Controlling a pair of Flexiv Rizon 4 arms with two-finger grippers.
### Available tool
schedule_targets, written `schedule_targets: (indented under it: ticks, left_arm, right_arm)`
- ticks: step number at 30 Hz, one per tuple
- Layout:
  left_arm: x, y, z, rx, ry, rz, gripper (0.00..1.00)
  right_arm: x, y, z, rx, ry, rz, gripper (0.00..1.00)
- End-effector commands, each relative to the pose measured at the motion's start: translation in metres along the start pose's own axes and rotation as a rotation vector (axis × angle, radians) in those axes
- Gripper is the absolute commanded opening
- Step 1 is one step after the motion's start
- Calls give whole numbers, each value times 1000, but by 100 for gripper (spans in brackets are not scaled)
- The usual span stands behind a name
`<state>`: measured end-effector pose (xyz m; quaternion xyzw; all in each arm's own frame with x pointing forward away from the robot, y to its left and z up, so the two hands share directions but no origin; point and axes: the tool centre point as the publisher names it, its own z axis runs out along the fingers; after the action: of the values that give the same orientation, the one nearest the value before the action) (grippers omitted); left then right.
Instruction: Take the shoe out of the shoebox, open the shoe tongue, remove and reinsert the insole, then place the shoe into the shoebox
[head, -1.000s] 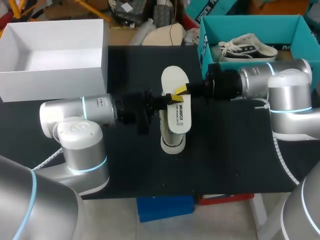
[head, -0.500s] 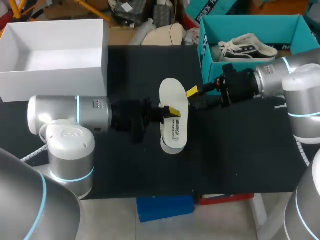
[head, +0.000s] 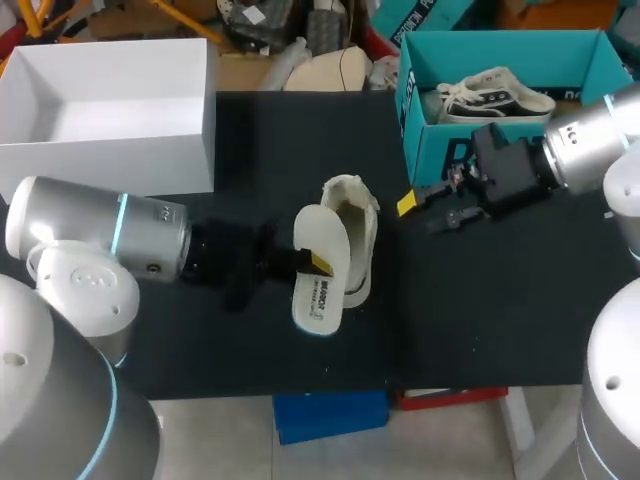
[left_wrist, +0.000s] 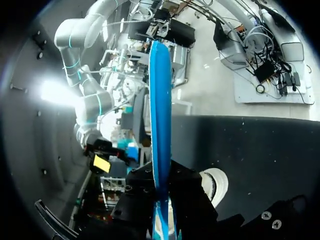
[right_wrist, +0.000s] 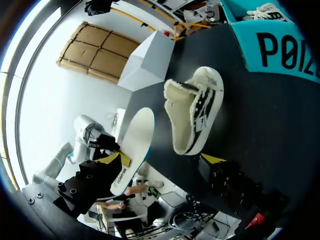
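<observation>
Black table (head: 500, 300) spreads wide and matte under everything. At its far left corner, 1 white box (head: 110, 165) stands upright, top open, plain walls all round. The right wrist view catches the white box (right_wrist: 150, 60) corner-on at the table's far end. Across at the far right, 1 spare sneaker (head: 495, 95) sits down inside the teal box (head: 422, 135), white with dark trim, laces on show. Box and sneaker are well apart.

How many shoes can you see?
2. One shoe lies on the table, mid-view; the other shoe sits in the teal box, where another might be hidden.
</observation>
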<state>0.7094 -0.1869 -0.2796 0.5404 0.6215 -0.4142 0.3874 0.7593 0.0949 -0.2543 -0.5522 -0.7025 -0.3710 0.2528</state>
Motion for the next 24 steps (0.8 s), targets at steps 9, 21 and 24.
schedule_targets:
  ticks: [9,21,24]
  left_arm:
    - [3,-3,-18,4,85,39,0]
    - [3,-13,-18,117,41,-88,0]
    - [5,-22,-16,212,34,-130,0]
  right_arm:
    - [4,-4,-2,-9,-90,2,100]
    - [0,-17,-3,-9,-185,-4,100]
    - [-3,-33,-7,-26,-215,12,100]
